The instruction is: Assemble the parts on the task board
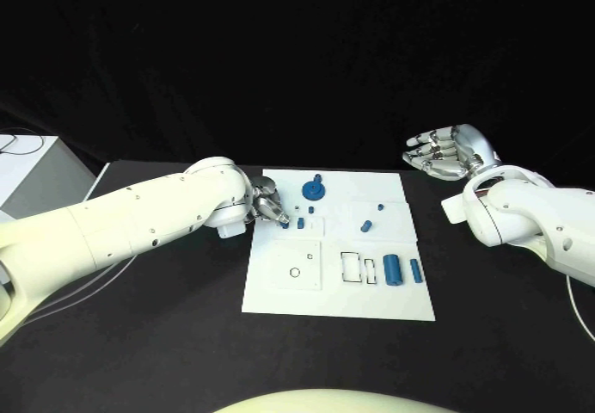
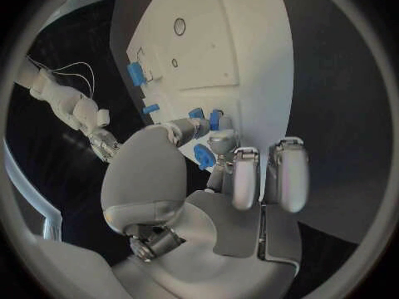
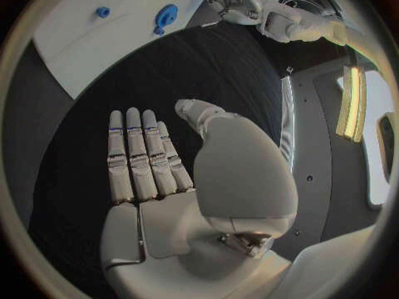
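Head view, left hand (image 1: 271, 209) on task board (image 1: 337, 292) edge, right hand (image 1: 449, 151) open.

Black table (image 1: 149, 344), dark backdrop, white cabinet (image 1: 37, 176) (cable on top).

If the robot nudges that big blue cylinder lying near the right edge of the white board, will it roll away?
Probably. The blue cylinder looks round and smooth and lies on its side on the flat task board, so a sideways push would likely roll it, perhaps into the slimmer blue piece beside it. It looks rigid, likely light plastic. A push along its length should slide it instead.
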You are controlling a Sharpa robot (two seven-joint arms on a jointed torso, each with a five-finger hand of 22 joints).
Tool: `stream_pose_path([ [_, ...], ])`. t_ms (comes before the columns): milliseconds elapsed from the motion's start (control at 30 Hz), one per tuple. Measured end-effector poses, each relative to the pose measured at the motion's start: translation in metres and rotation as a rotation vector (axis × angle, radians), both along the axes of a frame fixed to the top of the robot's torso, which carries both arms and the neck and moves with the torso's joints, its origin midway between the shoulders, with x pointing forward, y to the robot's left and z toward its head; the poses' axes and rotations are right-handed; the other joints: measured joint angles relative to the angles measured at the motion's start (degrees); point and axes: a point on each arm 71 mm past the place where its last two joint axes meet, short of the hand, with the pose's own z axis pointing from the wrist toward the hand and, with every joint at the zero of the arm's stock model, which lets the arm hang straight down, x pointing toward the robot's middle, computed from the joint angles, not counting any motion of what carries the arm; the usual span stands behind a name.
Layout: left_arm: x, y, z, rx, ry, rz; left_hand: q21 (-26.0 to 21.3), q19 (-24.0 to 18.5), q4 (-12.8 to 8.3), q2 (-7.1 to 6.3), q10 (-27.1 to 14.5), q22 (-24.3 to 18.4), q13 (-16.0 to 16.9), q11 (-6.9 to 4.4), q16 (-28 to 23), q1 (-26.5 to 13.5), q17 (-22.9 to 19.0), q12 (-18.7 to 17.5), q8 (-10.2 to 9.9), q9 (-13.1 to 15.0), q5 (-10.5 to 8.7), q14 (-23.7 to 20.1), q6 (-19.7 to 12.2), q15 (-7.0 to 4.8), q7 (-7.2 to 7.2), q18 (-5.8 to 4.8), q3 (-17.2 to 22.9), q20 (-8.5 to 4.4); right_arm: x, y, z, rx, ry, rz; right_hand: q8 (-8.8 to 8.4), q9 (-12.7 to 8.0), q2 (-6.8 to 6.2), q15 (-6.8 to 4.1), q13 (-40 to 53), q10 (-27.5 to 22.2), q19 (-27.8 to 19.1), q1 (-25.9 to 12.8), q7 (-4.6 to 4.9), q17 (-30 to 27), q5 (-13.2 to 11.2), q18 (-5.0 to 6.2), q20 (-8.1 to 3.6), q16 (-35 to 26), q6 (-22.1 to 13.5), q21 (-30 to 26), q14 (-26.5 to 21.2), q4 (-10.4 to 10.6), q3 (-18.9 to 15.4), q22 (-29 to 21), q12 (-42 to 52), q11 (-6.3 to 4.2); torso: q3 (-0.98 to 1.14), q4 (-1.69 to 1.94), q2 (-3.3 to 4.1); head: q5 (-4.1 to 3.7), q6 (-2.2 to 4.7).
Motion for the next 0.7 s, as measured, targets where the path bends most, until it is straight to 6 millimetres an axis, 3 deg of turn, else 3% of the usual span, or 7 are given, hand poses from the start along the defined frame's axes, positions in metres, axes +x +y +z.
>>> stream_pose_path([
  [700, 0.0012, 0.0021, 0.0003, 0.024, -0.013, -0.004, 0.18, 0.0, 0.0, -0.18, 0.23, -0.01, 0.01, -0.22, 0.0, -0.64, 0.0, 0.0, 0.27, 0.46, 0.08, 0.23, 0.03, -0.22, -0.03, 0.0, 0.0, 0.0, -0.0003, -0.0006, 0.0, 0.0, 0.0, 0.0, 0.0, 0.0, 0.0, 0.0, 0.0, 0.0, 0.0, 0.0, -0.04, 0.01, 0.0, 0.0, 0.0, 0.0, 0.04, 0.0, 0.0, 0.0, 0.0, 0.01, 0.0, 0.0, 0.04, 0.03, 0.0, -0.04, -0.24],
])
